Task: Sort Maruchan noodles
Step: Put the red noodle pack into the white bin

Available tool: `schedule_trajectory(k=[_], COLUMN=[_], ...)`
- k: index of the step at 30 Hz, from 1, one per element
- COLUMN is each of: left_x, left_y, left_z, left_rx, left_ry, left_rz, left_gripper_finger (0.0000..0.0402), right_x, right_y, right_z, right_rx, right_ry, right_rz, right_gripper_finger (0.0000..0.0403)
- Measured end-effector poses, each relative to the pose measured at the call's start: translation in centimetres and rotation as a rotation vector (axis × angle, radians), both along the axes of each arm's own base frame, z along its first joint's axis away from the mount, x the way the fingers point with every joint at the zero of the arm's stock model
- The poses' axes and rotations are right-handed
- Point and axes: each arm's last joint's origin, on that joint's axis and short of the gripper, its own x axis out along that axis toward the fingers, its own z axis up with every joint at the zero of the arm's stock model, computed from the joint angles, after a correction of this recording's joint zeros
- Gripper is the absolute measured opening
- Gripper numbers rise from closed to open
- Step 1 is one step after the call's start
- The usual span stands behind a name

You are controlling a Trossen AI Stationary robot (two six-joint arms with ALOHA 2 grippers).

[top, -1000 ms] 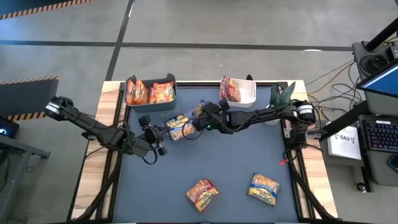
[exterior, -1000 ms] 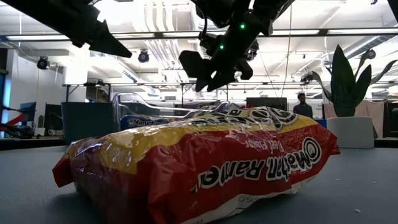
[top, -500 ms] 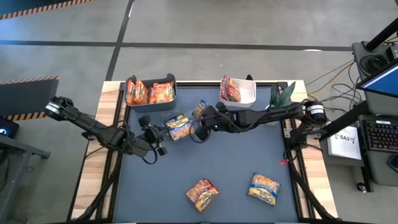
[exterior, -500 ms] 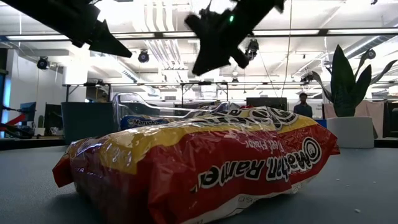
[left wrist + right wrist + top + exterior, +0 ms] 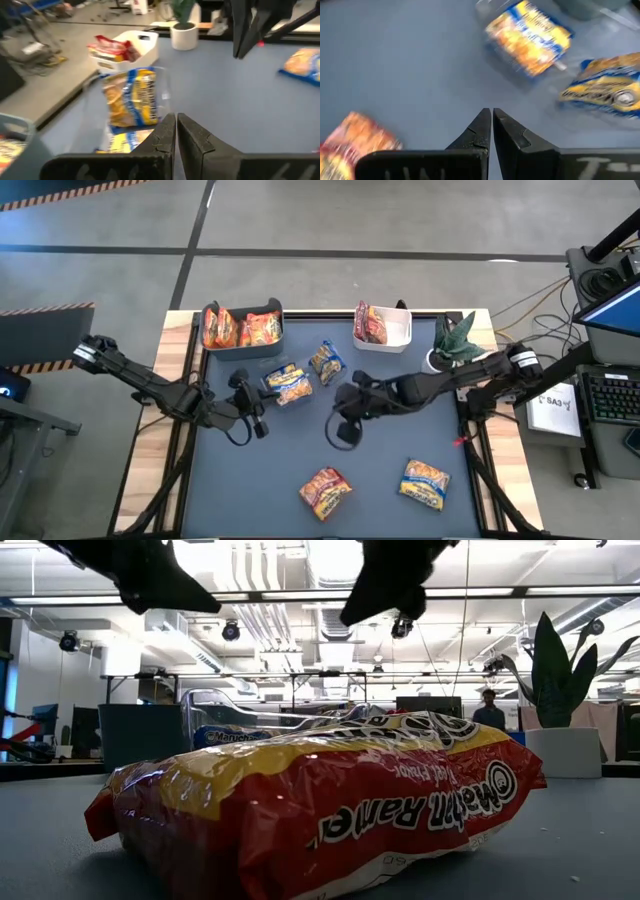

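Two blue-yellow Maruchan packets (image 5: 288, 383) (image 5: 326, 361) lie flat at the table's far middle, inside what looks like a clear bin. A red-orange packet (image 5: 325, 490) and another blue-yellow one (image 5: 425, 483) lie near the near edge. Orange packets fill the teal bin (image 5: 243, 327), and dark red ones sit in the white bin (image 5: 382, 325). My left gripper (image 5: 262, 402) is shut and empty, just left of the blue-yellow pair (image 5: 131, 95). My right gripper (image 5: 345, 425) is shut and empty above the bare mat at mid-table, with the pair (image 5: 530, 37) beyond it.
A potted plant (image 5: 455, 340) stands at the far right corner of the mat. The low view is filled by the red-orange packet (image 5: 320, 810) lying close to the camera. Bare mat lies between the two near packets and the bins.
My right gripper has drawn back from the blue-yellow pair toward the near edge and a little to the right, rising out of the low view. The packet it stood over now shows in full.
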Motion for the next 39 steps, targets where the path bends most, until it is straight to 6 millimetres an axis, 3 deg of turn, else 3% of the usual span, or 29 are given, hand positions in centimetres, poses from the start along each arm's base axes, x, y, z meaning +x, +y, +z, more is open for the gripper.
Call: schedule_trajectory(k=[5, 11, 20, 27, 39], left_x=[0.0, 0.4, 3.6, 6.0, 6.9], left_y=[-0.3, -0.8, -2.5, -3.8, -4.3], left_z=[0.0, 0.0, -2.1, -2.0, -1.5], left_rx=[-0.081, -0.141, -0.124, -0.052, 0.003], left_ry=[-0.013, -0.058, -0.087, -0.045, -0.014], left_rz=[-0.044, -0.047, -0.070, -0.096, -0.119], left_gripper_finger=[0.0000, 0.0000, 0.0000, 0.0000, 0.0000], right_x=[-1.0, -1.9, -3.3, -4.8, -8.4], right_y=[1.9, 2.7, 2.5, 3.2, 5.3], right_z=[-0.9, -2.3, -5.8, -7.9, -6.9], right_rx=[0.004, 0.011, 0.009, 0.123, 0.363], right_ry=[0.064, 0.112, 0.221, 0.315, 0.517], right_rz=[0.080, 0.123, 0.169, 0.221, 0.176], right_gripper_finger=[0.0009, 0.0009, 0.0009, 0.0009, 0.0009])
